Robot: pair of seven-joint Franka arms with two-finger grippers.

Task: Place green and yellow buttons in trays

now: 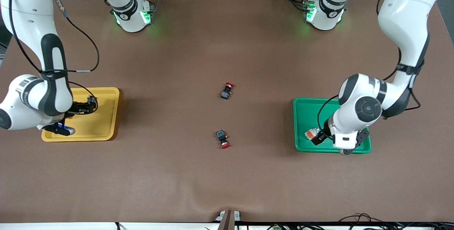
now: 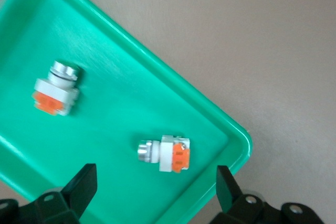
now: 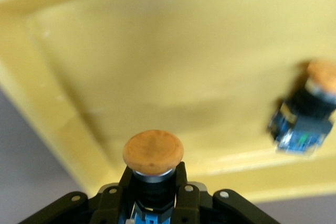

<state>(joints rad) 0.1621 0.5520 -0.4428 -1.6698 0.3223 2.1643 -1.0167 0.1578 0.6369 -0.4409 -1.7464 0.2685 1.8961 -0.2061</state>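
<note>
The yellow tray (image 1: pixel 103 116) lies toward the right arm's end and the green tray (image 1: pixel 301 116) toward the left arm's end. My right gripper (image 1: pixel 90 103) hangs over the yellow tray, shut on a black-bodied yellow-capped button (image 3: pixel 153 153). A second yellow-capped button (image 3: pixel 307 114) lies in that tray (image 3: pixel 157 66). My left gripper (image 1: pixel 340 138) is open and empty over the green tray (image 2: pixel 131 77), its fingertips (image 2: pixel 86 177) spread wide. Two white-bodied buttons with orange blocks lie in that tray, one (image 2: pixel 165 155) just off the gripper (image 2: pixel 155 182) and one (image 2: pixel 56 90) apart. The front view shows one white button (image 1: pixel 311 134).
Two black-bodied red-capped switches lie mid-table between the trays, one (image 1: pixel 227 91) farther from the front camera and one (image 1: pixel 222 139) nearer. Brown tabletop (image 1: pixel 227 38) surrounds both trays. The arms' bases stand at the table's top edge.
</note>
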